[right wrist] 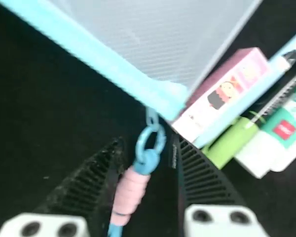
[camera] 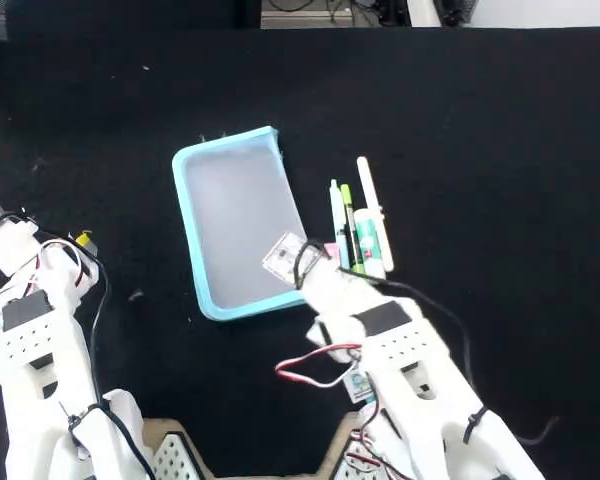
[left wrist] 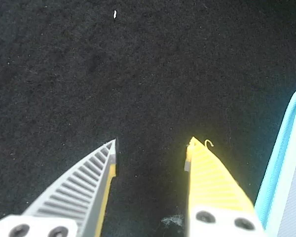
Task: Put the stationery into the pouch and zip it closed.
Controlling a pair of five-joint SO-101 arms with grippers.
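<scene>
Overhead, the pouch (camera: pixel 235 225) is lying flat on the black table (camera: pixel 460 120), and the tip of the right arm (camera: pixel 380 325) is meeting its near blue-trimmed corner. The stationery (camera: pixel 358 225) is lying in a tight bundle just beside that tip, on the side away from the pouch. The left arm (camera: pixel 30 320) is sitting well apart from both.

From the left wrist, the left gripper (left wrist: pixel 152 145) is hanging released. Its grey and yellow fingers are spread wide with only black cloth between them, and the pouch's blue edge is running just outside the yellow finger.

From the right wrist, the right gripper (right wrist: pixel 145 148) is holding its black fingers parted around the zipper pull (right wrist: pixel 138 180), a blue ring with a pink charm. The charm is lying near one finger, and a dark gap is showing beside the other, so nothing is clamped. The pouch's corner is sitting just past the fingertips.

Crowding the outer side of one finger are a pink box (right wrist: pixel 227 94) bearing a cartoon figure, a pale blue pen (right wrist: pixel 249 103), a green marker (right wrist: pixel 231 144) and a white tube (right wrist: pixel 278 136). The tube is carrying a red and green label whose print is too small to read.
</scene>
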